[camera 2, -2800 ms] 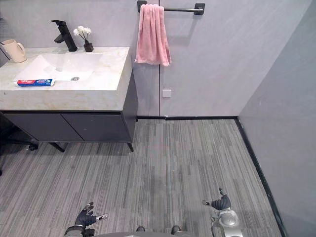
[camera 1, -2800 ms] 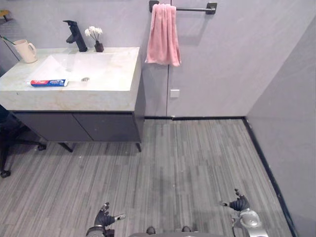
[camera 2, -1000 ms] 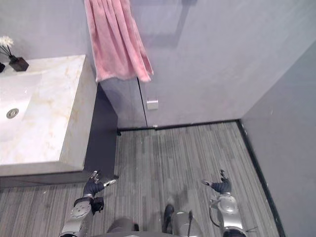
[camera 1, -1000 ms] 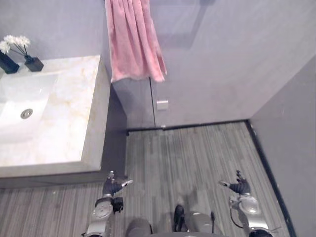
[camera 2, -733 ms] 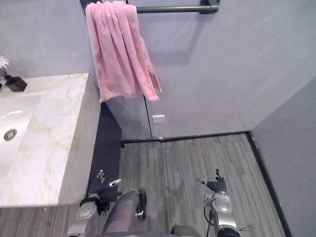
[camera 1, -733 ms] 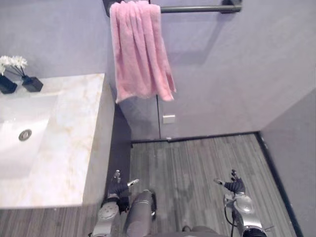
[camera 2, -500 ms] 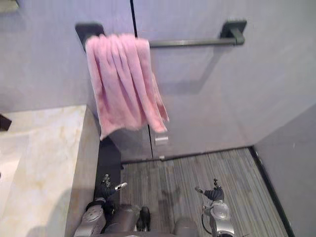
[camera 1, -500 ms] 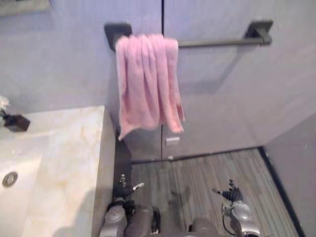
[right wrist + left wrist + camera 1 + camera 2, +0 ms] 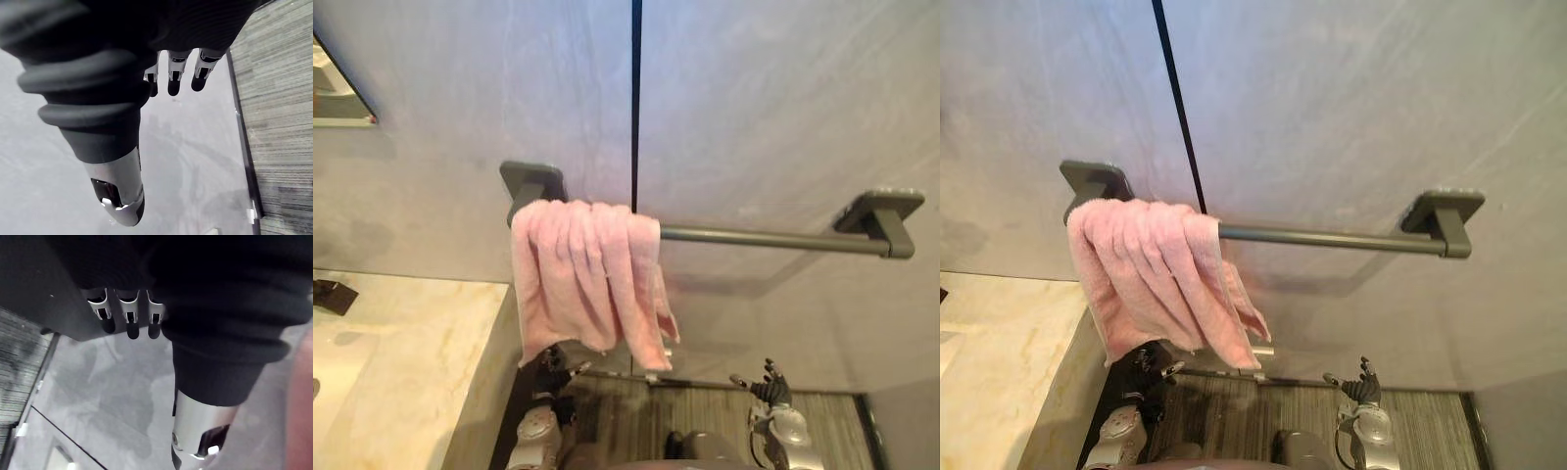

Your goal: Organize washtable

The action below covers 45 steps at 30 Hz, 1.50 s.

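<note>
Pink terry towel (image 9: 592, 279), one only, bunched in folds and draped over the left end of the towel bar (image 9: 764, 238), tight against the left bracket (image 9: 530, 181). Its hem hangs uneven, right corner lowest. One bar, dark grey metal, two brackets; the right bracket (image 9: 886, 211) is at the bare end. The bar is fixed to a grey wall (image 9: 754, 98) with one dark vertical seam (image 9: 634, 98) running down to the bar right above the towel.

The desk (image 9: 411, 362) is pale marble with tan veins. It lies below and left of the bar, its right edge under the towel's left side. One small dark object (image 9: 333, 295) stands at the desk's back, well left of the bar and cut by the frame; can't tell if it holds anything. One mirror corner (image 9: 337, 93) shows above and left of the bar.

My left robot hand (image 9: 551, 372) is low, below the bar's left end, just under the towel's hem and beside the dark cabinet side (image 9: 34, 289). Its fingers (image 9: 127, 323) are straight, the thumb (image 9: 195, 435) is apart, and it holds nothing. My right robot hand (image 9: 770, 385) is below the bar's middle, over the grey striped floor (image 9: 705, 416). Its fingers (image 9: 174, 78) are straight too, thumb (image 9: 120, 196) apart, empty.
</note>
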{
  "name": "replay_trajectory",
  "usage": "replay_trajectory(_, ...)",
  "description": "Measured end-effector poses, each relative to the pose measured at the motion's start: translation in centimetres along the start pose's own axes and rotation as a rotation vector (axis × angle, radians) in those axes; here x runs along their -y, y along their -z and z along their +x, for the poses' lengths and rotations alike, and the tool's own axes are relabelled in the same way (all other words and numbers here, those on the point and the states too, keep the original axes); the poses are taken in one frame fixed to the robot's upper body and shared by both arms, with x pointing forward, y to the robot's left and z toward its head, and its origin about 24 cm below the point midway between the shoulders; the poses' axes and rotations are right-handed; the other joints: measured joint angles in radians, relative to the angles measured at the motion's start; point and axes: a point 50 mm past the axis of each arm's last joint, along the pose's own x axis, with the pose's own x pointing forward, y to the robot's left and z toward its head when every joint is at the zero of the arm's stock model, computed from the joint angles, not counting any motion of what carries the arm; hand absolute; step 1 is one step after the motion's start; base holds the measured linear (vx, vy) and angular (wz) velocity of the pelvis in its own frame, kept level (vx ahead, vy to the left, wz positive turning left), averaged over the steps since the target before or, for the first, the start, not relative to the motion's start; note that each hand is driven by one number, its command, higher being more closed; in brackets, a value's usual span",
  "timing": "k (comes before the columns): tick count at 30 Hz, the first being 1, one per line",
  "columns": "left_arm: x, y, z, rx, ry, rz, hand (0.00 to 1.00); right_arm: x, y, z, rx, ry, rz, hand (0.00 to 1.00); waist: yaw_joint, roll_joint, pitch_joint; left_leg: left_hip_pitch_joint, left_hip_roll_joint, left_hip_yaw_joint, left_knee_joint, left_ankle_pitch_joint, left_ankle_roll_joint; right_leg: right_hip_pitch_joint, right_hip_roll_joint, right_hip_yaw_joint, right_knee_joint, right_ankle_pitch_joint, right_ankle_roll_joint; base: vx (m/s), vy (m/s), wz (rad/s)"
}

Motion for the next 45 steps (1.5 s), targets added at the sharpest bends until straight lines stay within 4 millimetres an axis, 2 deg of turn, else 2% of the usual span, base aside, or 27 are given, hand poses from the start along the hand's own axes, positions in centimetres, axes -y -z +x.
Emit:
replay_trajectory(1, 0.0, 0.0, 0.0, -0.001, 0.000, 0.000, 0.00, 0.0, 0.0, 0.0, 0.000, 0.002, 0.002, 0.00, -0.001, 0.000, 0.000, -0.010, 0.011, 0.018, -0.010, -0.010, 0.000, 0.013, -0.002, -0.001, -0.009, 0.000, 0.000, 0.17, 0.005, 0.00)
replay_trajectory(3, 0.1, -0.3, 0.0, 0.011, 0.002, -0.003, 0.00, 0.4, -0.1, 0.1, 0.002, 0.027, 0.009, 0.00, 0.005, 0.014, 0.000, -0.038, 0.029, 0.039, -0.180, 0.008, -0.002, 0.025, -0.005, -0.001, -0.017, 0.000, 0.002, 0.10, 0.062, -0.08)
replay_trajectory(4, 0.1, -0.3, 0.0, 0.013, 0.004, -0.003, 0.00, 1.0, -0.2, 0.2, 0.006, 0.045, 0.008, 0.00, 0.005, 0.034, -0.003, -0.041, 0.031, 0.038, -0.270, 0.067, -0.004, 0.025, 0.004, -0.001, -0.019, -0.005, 0.016, 0.06, 0.143, -0.16)
replay_trajectory(5, -0.2, -0.4, 0.1, 0.015, -0.001, 0.006, 0.00, 0.8, -0.1, 0.2, -0.004, 0.047, 0.024, 0.00, 0.014, 0.037, -0.008, -0.013, 0.015, 0.038, -0.322, 0.057, -0.014, 0.025, -0.003, 0.020, -0.026, -0.014, 0.041, 0.08, 0.168, -0.07)
replay_trajectory(10, -0.1, 0.4, -0.3, -0.007, 0.020, 0.026, 0.00, 0.6, 1.1, -0.3, -0.044, 0.049, 0.046, 0.00, 0.011, -0.001, -0.018, 0.025, -0.041, 0.044, -0.432, 0.090, 0.005, 0.039, -0.050, 0.022, -0.079, 0.008, 0.075, 0.04, 0.108, 0.04)
replay_trajectory(16, -0.5, 0.6, -0.6, -0.013, 0.027, 0.033, 0.00, 0.7, 2.0, -0.5, -0.080, 0.051, 0.039, 0.00, 0.011, -0.004, -0.024, 0.077, -0.060, 0.039, -0.534, 0.149, 0.001, 0.069, -0.052, 0.016, -0.133, 0.036, 0.073, 0.01, 0.004, 0.03)
replay_trajectory(19, -0.7, -0.8, -1.3, 0.069, 0.040, 0.024, 0.00, 1.0, 2.0, -0.6, -0.076, 0.051, 0.027, 0.00, 0.009, -0.005, -0.025, 0.104, -0.065, 0.030, -0.584, 0.178, -0.003, 0.084, -0.051, 0.005, -0.145, 0.043, 0.067, -0.04, -0.028, 0.09)
replay_trajectory(22, -1.0, -3.4, -2.4, 0.200, 0.096, 0.039, 0.00, 1.5, 1.4, -0.5, -0.040, 0.043, -0.013, 0.00, 0.011, -0.004, -0.024, 0.116, -0.066, 0.019, -0.603, 0.190, -0.005, 0.091, -0.050, -0.003, -0.144, 0.045, 0.064, -0.06, -0.027, 0.09)
replay_trajectory(27, -1.4, -6.0, -4.0, 0.338, 0.170, 0.054, 0.00, 2.6, -0.5, -0.2, 0.050, 0.030, -0.078, 0.00, 0.013, -0.003, -0.024, 0.121, -0.066, 0.018, -0.601, 0.190, -0.005, 0.097, -0.052, 0.002, -0.138, 0.045, 0.063, -0.09, 0.002, -0.01)
replay_trajectory(31, -1.3, -7.2, -4.3, 0.393, 0.182, 0.058, 0.00, 2.8, -0.9, -0.1, 0.070, 0.006, -0.120, 0.00, 0.015, 0.001, -0.026, 0.130, -0.066, 0.020, -0.600, 0.190, -0.005, 0.097, -0.052, 0.008, -0.130, 0.045, 0.063, -0.06, 0.007, -0.03)
replay_trajectory(34, -1.3, -8.1, -4.6, 0.439, 0.188, 0.059, 0.00, 3.1, -1.0, 0.0, 0.074, -0.009, -0.145, 0.00, 0.015, 0.014, -0.037, 0.137, -0.066, 0.022, -0.600, 0.190, -0.005, 0.099, -0.052, 0.012, -0.126, 0.045, 0.063, -0.02, 0.004, -0.03)
replay_trajectory(39, -1.3, -8.6, -4.8, 0.470, 0.211, 0.074, 0.00, 3.6, -0.8, 0.0, 0.067, -0.005, -0.166, 0.00, 0.014, 0.029, -0.054, 0.141, -0.068, 0.014, -0.599, 0.190, -0.005, 0.102, -0.051, 0.007, -0.126, 0.045, 0.063, -0.01, -0.002, 0.02)
replay_trajectory(45, -1.4, -9.0, -4.9, 0.484, 0.248, 0.132, 0.00, 4.1, -0.5, 0.1, 0.050, -0.008, -0.202, 0.00, 0.011, 0.026, -0.058, 0.177, -0.076, 0.008, -0.633, 0.206, -0.001, 0.132, -0.050, 0.003, -0.143, 0.046, 0.065, -0.01, 0.000, 0.02)
